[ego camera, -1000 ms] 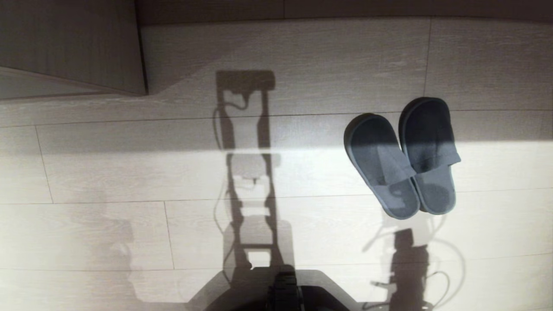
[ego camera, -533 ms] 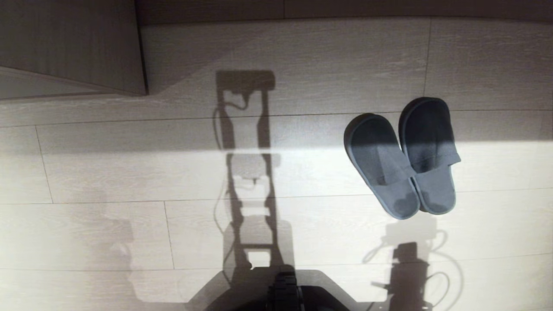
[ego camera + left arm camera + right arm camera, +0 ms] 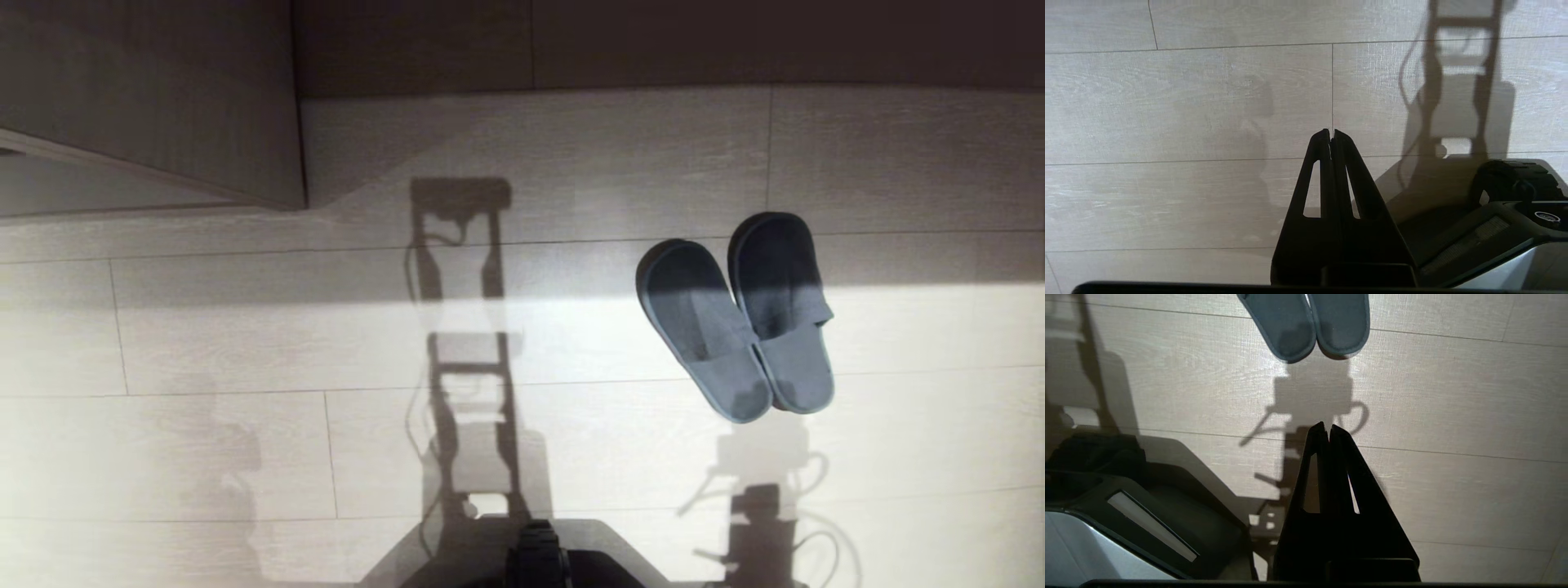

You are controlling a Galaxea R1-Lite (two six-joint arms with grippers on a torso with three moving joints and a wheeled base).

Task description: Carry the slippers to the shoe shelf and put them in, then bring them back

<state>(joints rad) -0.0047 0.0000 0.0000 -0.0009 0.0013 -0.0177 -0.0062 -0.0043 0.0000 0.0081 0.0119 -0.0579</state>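
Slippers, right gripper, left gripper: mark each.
slippers [image 3: 735, 331]: head view, on the strap bands where the pair meets.
right gripper [image 3: 1328, 430]: right wrist view, at the shut fingertips.
left gripper [image 3: 1331, 135]: left wrist view, at the shut fingertips.

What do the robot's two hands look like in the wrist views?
Both look alike: the left hand and right hand are matte black, each with two long tapering fingers that have a narrow slot cut through. No markings or cables show on them.

We see the slippers, grey-blue pair, flat on our floor, side by side, touching, far ends in shadow
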